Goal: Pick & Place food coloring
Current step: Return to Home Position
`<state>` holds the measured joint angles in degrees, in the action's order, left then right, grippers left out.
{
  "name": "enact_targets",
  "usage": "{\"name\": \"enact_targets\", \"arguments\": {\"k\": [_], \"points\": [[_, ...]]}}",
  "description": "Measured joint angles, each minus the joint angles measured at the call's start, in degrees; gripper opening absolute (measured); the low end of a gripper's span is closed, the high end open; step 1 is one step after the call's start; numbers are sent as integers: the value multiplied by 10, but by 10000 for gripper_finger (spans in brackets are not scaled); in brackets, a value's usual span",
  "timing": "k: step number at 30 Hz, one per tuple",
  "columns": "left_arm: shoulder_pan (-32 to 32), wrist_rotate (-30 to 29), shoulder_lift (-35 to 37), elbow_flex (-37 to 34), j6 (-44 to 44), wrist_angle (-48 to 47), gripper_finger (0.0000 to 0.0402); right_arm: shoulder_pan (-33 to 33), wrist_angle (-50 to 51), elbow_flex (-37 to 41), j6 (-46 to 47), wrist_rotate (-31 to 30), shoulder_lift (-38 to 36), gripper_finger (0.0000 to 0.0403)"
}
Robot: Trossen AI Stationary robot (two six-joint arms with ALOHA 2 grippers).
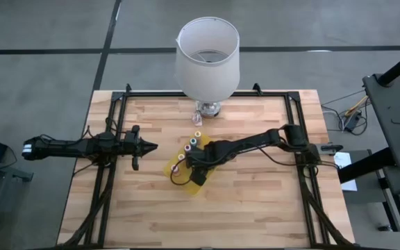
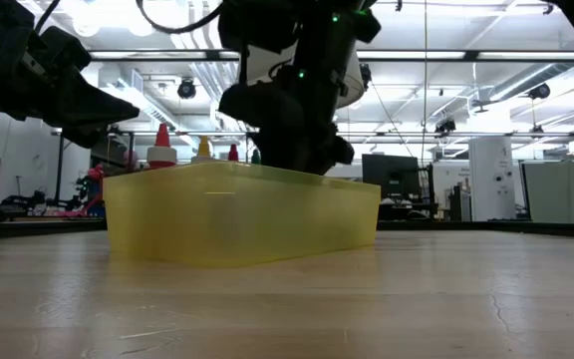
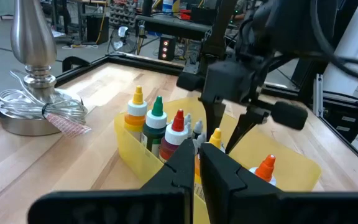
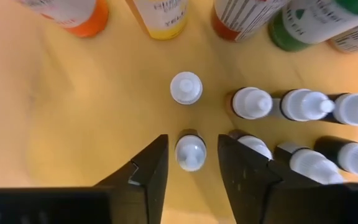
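The right pincer point(image 4: 192, 144) hangs over the yellow bin point(image 2: 237, 214) at the centre of the high view, reaching in from the right of the frame, fingers apart and pointing down, clamped on nothing. Seen from its own wrist camera, a small white-capped bottle point(image 4: 190, 151) stands upright on the bin floor between the two fingers, with a gap on each side. A second small bottle point(image 4: 186, 87) stands just beyond it, and more of the same kind stand packed close in two rows beside them. The larger food coloring bottles point(image 3: 157, 118) are in the bin as well, upright along one wall, their pointed caps yellow, green and red, with another yellow one and an orange one farther along. In the high view five of the caps show as a short line running from upper right to lower left, just to the upper left of the right pincer. In the low view the bin sits left of centre on the wooden table point(image 1: 255, 208), red and yellow caps poking above its rim in the left part of the frame, the dark right pincer over it at upper centre. The left pincer point(image 1: 151, 146) hovers at centre left of the high view, well apart from the bin and aimed toward it, fingers together and holding nothing. A lamp point(image 1: 207, 59) with a white shade stands at top centre, its metal base on the table just beyond the bin
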<state>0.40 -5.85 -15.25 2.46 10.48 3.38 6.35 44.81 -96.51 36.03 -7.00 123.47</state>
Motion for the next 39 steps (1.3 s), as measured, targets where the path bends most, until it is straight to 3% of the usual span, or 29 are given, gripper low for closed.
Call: {"name": "enact_targets", "arguments": {"k": [22,27,35,39], "points": [[0,0,0,0,0,0,0,2,3,15,-52,0,-155,114],[0,0,0,0,0,0,0,-14,-10,64,-112,8,-186,93],[0,0,-1,0,0,-1,0,-24,-50,163,-195,41,-248,15],[0,0,-2,0,0,0,0,-35,-77,216,-202,44,-282,9]]}}
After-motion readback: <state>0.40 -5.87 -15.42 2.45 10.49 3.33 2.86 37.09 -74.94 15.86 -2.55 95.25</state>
